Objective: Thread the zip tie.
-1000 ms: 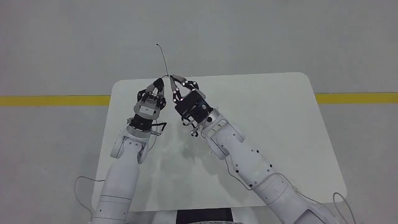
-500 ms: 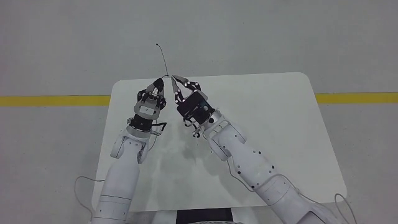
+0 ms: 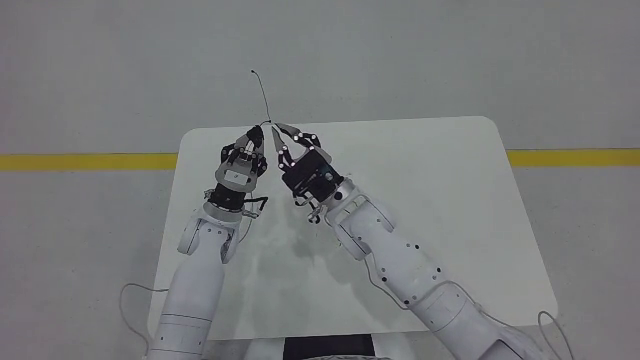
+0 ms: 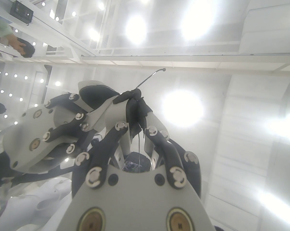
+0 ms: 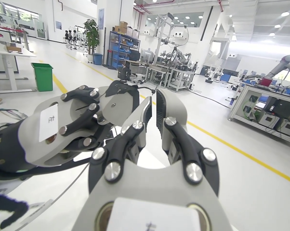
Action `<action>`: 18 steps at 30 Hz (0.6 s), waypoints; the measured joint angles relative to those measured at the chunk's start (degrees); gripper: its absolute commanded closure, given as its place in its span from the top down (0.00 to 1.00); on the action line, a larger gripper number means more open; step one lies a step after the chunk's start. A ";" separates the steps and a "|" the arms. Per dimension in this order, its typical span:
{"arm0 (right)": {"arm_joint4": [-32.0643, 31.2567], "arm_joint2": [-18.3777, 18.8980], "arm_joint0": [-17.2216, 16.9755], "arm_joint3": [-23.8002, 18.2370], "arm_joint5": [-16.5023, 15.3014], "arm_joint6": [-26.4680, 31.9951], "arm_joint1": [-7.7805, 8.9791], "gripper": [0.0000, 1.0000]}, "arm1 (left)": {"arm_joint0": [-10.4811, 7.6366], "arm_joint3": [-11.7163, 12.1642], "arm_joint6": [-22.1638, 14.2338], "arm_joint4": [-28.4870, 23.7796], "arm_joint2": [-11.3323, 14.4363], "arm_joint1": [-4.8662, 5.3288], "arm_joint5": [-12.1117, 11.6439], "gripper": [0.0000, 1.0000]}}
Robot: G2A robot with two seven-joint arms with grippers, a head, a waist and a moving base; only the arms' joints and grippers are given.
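Zip tie pinched in the left pincer, over the far left corner of the counter.

The zip tie is a thin dark strand held low down by the clenched left pincer, which points upward. The strand's free length rises from the fingertips and leans out past the far edge of the counter, ending in a small thickening, and a short tail hangs down between the fingers. The right pincer is over the same corner of the counter, its tips almost touching the left one's. It is released, its pads a narrow slit apart with nothing between them.
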 measured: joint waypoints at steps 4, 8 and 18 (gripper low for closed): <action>0.00 0.00 0.06 0.07 0.04 -0.08 -0.13 0.10 | 0.00 0.00 0.00 0.00 0.00 0.00 0.00 0.00; 0.00 -0.04 0.27 0.29 -0.02 -0.09 -0.32 0.11 | 0.00 0.00 0.00 0.00 0.00 0.00 0.00 0.00; 0.00 -0.01 0.65 0.97 0.17 -0.27 -0.71 0.08 | 0.00 0.00 0.00 0.00 0.00 0.00 0.00 0.00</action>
